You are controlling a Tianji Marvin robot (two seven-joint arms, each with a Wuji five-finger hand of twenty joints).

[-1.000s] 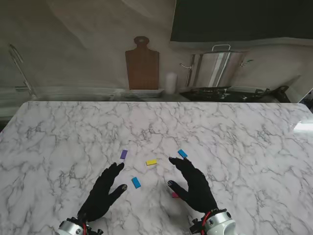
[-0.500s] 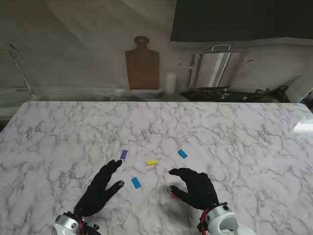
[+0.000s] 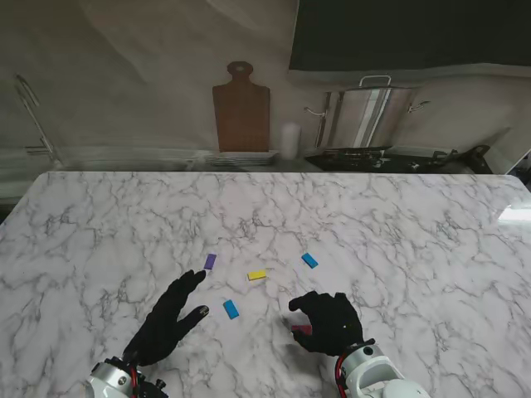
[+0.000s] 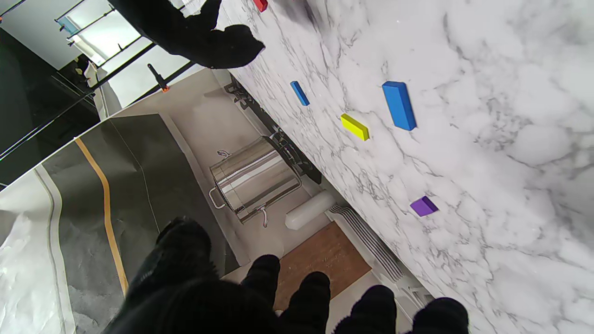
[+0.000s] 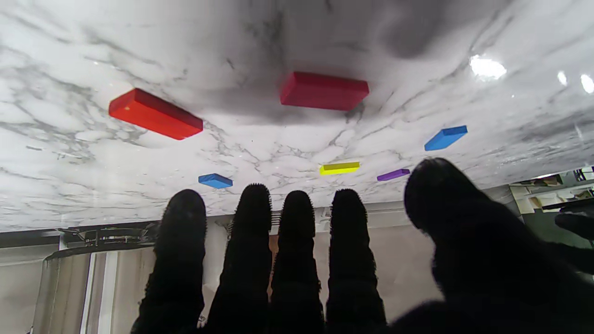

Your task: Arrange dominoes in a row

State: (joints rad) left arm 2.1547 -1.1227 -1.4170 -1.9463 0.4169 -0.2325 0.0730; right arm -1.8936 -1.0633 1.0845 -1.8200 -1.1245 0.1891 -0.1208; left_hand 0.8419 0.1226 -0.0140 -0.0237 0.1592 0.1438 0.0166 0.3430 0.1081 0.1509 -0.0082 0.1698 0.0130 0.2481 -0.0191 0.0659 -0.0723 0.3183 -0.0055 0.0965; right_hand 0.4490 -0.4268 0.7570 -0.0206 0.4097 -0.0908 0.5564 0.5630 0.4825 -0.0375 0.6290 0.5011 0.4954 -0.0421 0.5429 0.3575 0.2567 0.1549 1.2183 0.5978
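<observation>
My right hand has come down nearer to the bench. Right hand point(image 3: 330, 322) hovers over a crimson domino point(image 5: 324, 90), fingers curled, holding nothing; a red one point(image 5: 155, 114) lies beside it. Left hand point(image 3: 170, 317) is spread and empty. Purple point(image 3: 210, 261), yellow point(image 3: 257, 274) and two blue dominoes point(image 3: 231, 309) point(image 3: 309, 260) lie scattered flat on the bench point(image 3: 415, 215), well apart.

Bare marble table point(image 3: 398, 215) beyond scattered dominoes point(image 3: 257, 274)
</observation>
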